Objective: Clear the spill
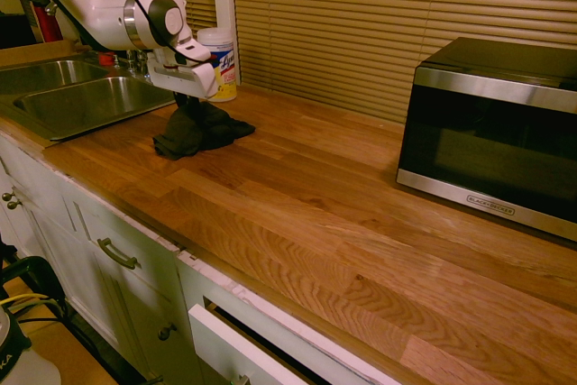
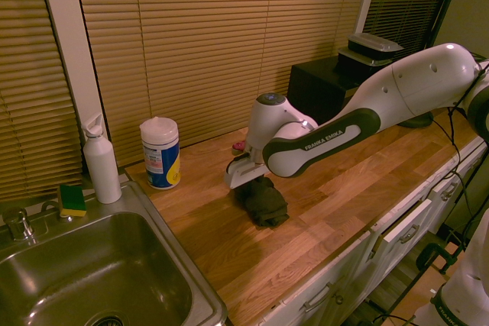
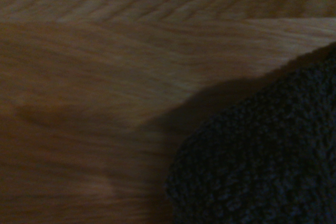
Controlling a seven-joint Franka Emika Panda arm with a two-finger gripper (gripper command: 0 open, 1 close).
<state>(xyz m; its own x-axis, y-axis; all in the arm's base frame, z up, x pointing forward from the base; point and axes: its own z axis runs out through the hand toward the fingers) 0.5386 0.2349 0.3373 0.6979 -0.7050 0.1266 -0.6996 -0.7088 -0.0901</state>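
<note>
The hand [image 1: 187, 96] is pointing down at the worktop [image 1: 297, 196], its fingers clamped on the dark rag [image 1: 200, 130]. The rag is lying bunched on the wood beneath the hand, its folds spreading out to both sides. In the wrist view its coarse, nubbly weave is showing, and it is casting a soft shadow on the boards. The spill is not showing in any of the 3 views; whether any of it is lying under the rag, I cannot tell.

1 tub of wipes [image 2: 161, 153], white with a blue and yellow label, is standing upright near the rag, between it and the blinds [image 2: 229, 51]. A small red item [image 2: 238, 146] is lying beyond the hand, close to the blinds.

The sink [image 2: 99, 272] is set into the worktop at the end nearer the tub. 1 white bottle [image 2: 102, 167] is standing on its rim, and 1 green and yellow sponge [image 2: 72, 201] is resting by the tap [image 2: 19, 224].

The microwave [image 1: 496, 132] is sitting well apart from the rag, toward the other end, with dark containers [image 2: 368, 55] stacked on top. Below the worktop, 1 drawer [image 1: 239, 349] is standing partly open.
</note>
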